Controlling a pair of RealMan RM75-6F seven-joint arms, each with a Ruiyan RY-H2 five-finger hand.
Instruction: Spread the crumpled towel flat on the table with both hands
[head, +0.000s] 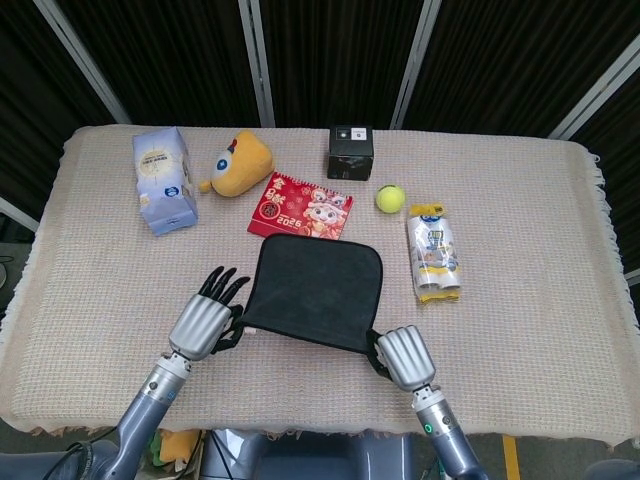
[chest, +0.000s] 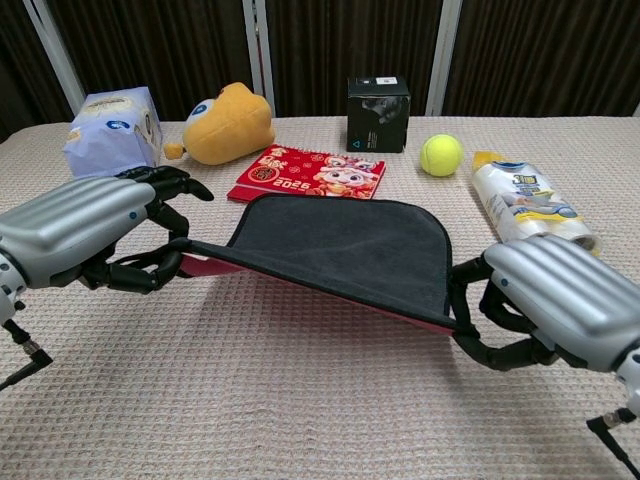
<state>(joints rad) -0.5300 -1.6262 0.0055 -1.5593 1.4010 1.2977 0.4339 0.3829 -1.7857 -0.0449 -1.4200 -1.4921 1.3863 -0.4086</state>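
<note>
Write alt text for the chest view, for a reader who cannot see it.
Two robot hands hold the near corners of a dark towel, left hand and right hand, its near edge raised off the beige table. Behind it lie a red booklet, yellow plush toy, tissue pack, black box, tennis ball and pack of white rolls.

We see matt dark cloth towel (head: 315, 292), red underside, pinched between glossy black fingers (chest: 150, 270); hand (chest: 565, 310) shells smooth grey metal-look.

A beige woven cloth covers the table (head: 520, 330), backed by dark curtains (head: 330, 55) with pale metal posts (head: 258, 60).
</note>
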